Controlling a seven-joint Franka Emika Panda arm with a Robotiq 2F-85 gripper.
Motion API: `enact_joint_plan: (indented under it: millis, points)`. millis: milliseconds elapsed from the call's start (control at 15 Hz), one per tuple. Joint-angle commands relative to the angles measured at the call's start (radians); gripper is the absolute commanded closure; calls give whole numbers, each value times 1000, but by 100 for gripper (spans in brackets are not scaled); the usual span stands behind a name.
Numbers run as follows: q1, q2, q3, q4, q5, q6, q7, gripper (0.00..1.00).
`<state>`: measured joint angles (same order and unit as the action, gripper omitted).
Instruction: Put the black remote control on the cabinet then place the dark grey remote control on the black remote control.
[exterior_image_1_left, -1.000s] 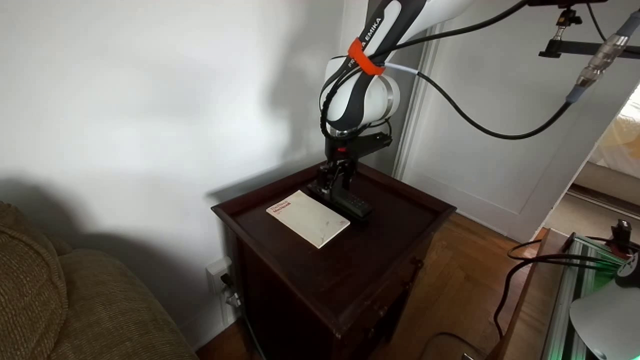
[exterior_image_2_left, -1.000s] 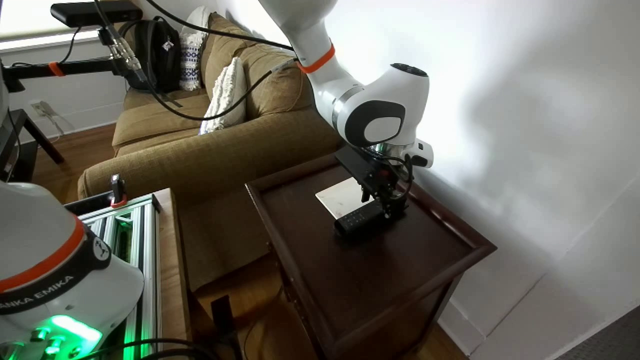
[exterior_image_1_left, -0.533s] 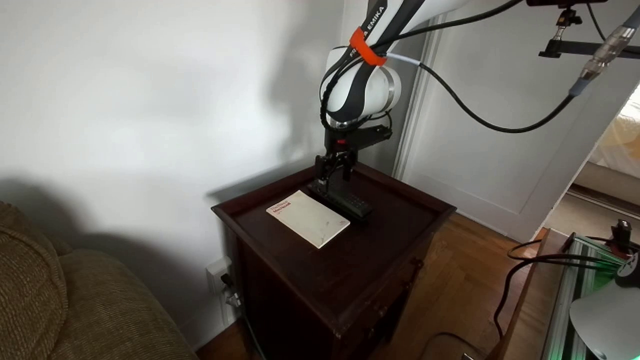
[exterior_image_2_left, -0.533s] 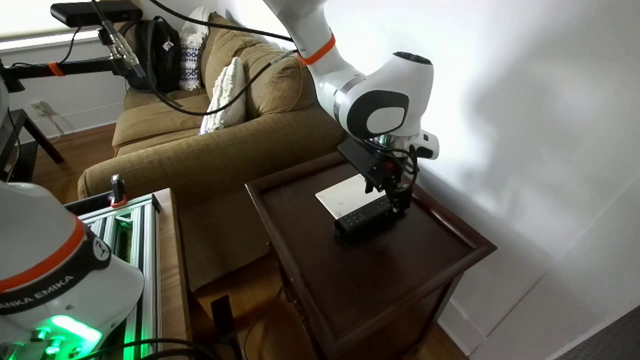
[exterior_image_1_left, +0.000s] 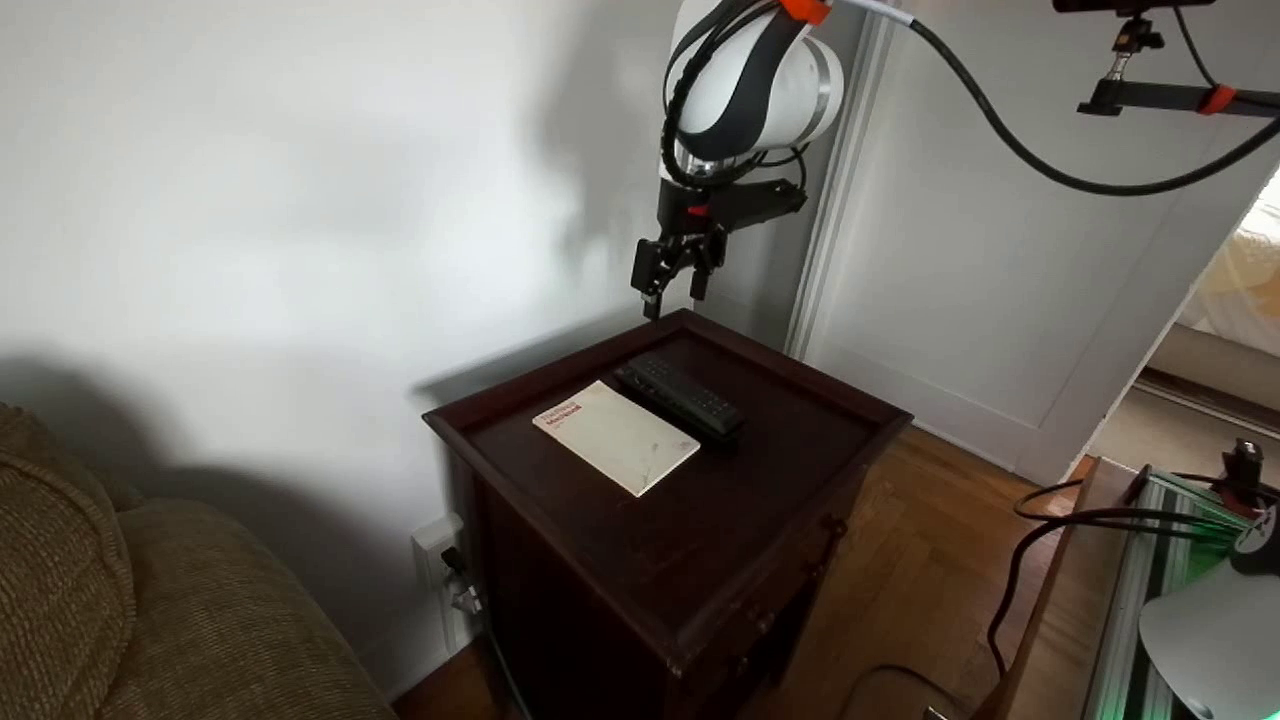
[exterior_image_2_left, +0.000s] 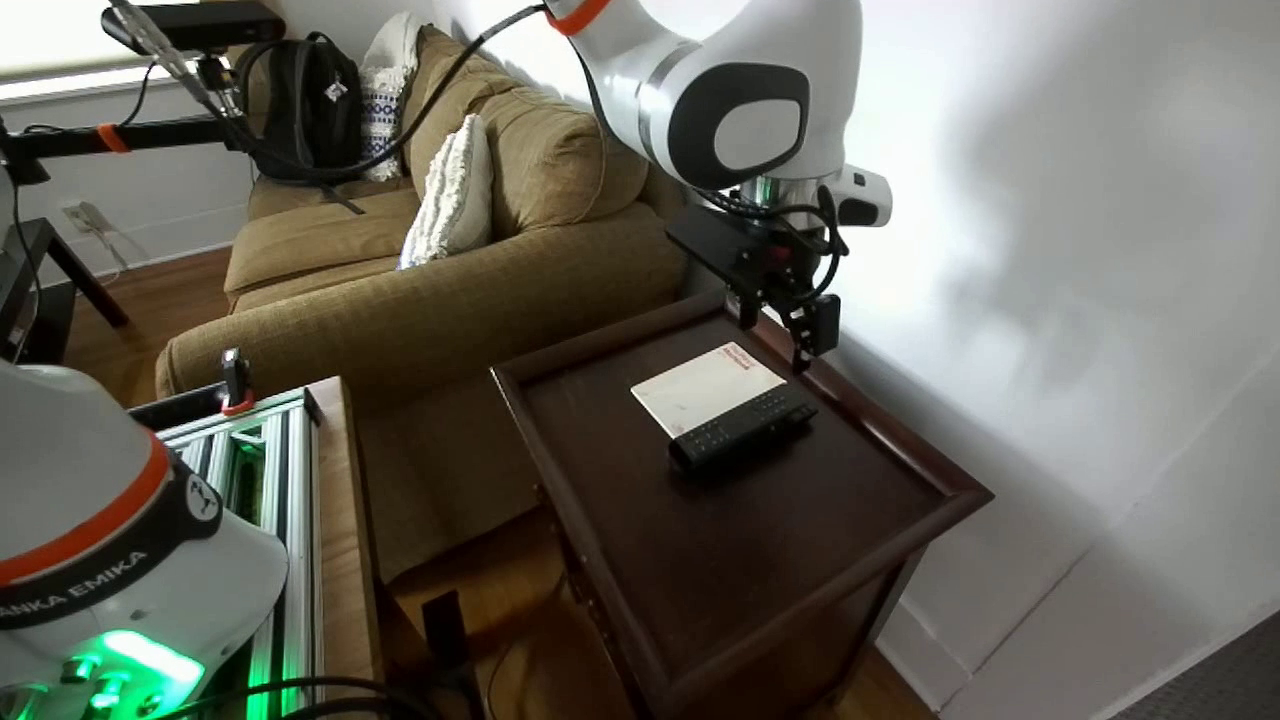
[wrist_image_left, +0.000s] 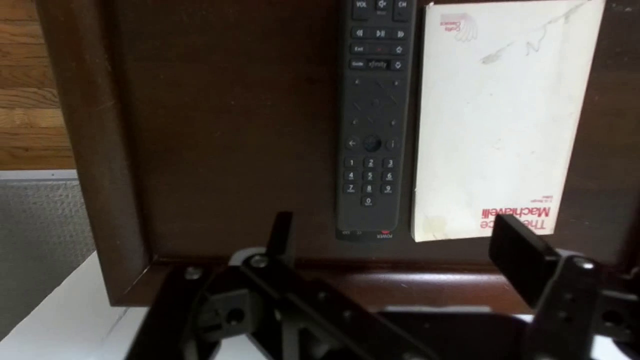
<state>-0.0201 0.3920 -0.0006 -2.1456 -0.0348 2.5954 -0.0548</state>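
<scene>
The dark grey remote control (wrist_image_left: 372, 120) lies on top of the black remote control (wrist_image_left: 364, 235), whose end with the red power mark sticks out beneath it in the wrist view. The rest of the black remote is hidden under the grey one. The stack rests on the cabinet's top (exterior_image_1_left: 680, 540). The dark grey remote also shows in both exterior views (exterior_image_1_left: 685, 390) (exterior_image_2_left: 740, 428). My gripper (exterior_image_1_left: 675, 302) is open and empty, raised above the cabinet's back corner by the wall, with the remotes below and in front of it. It also shows in an exterior view (exterior_image_2_left: 774, 342) and the wrist view (wrist_image_left: 395, 227).
A white book (exterior_image_1_left: 616, 437) lies flat beside the remotes on the cabinet. The cabinet has a raised rim. A wall (exterior_image_1_left: 300, 200) stands close behind it. A tan sofa (exterior_image_2_left: 430, 300) stands alongside. The robot's base stands on a metal frame (exterior_image_2_left: 345, 540).
My gripper has risen from the remotes to well above the cabinet. The remotes and the book stay where they were.
</scene>
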Motion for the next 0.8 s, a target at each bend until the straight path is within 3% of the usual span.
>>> enact_joint_plan:
  millis: [0, 267, 333, 733]
  points:
    - [37, -124, -33, -99, -52, -5, 65, 0]
    - [46, -183, -43, -132, -90, -30, 119, 0]
    - [28, -137, -25, -87, -54, -13, 76, 0]
    - [29, -142, -24, -85, -55, -13, 78, 0]
